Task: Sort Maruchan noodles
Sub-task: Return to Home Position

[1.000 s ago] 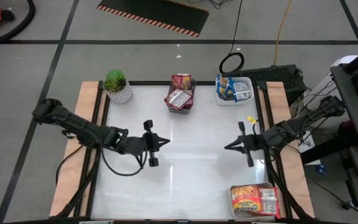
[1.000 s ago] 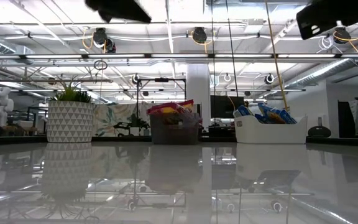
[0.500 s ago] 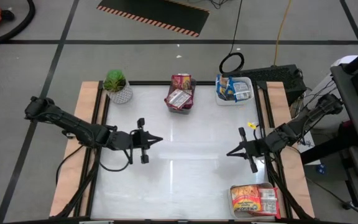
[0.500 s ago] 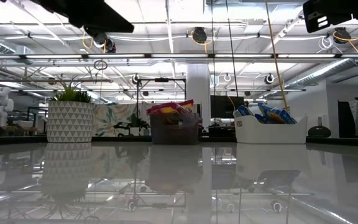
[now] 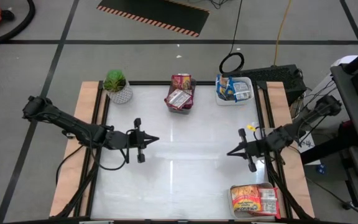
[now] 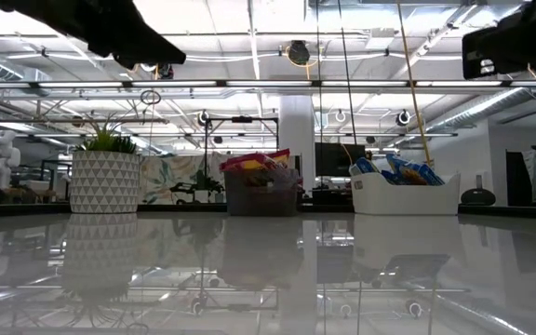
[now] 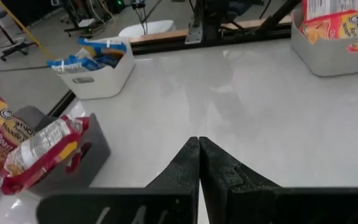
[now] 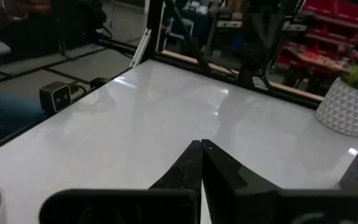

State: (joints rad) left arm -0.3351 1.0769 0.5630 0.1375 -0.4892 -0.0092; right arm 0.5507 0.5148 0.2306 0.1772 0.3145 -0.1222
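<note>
**Both grippers empty and pinched closed above bare bench; noodle packets all in bins.**

Left gripper (image 5: 155,139) closed on nothing, fingertips (image 7: 191,152) meeting, hanging above left-centre of glossy white bench (image 5: 185,174). Right gripper (image 5: 230,153) likewise closed and empty above right side, tips facing inward. Probably held apart and raised to stay clear of bins; sorting judged done. Red-and-yellow glossy noodle packets (image 5: 181,81) in dark rectangular bin (image 7: 95,146) at far edge, middle, one paler packet slumped over rim. Blue-and-yellow packets (image 5: 229,88) in white tray (image 7: 98,78) just beside it toward right. Orange-and-yellow packets (image 5: 253,198) in grey tray (image 7: 334,59) at near right corner. Small potted green plant (image 5: 115,81) at far left. Count per bin not readable; grey tray near high view's bottom edge; low view shows arms only as dark shapes at top.
</note>
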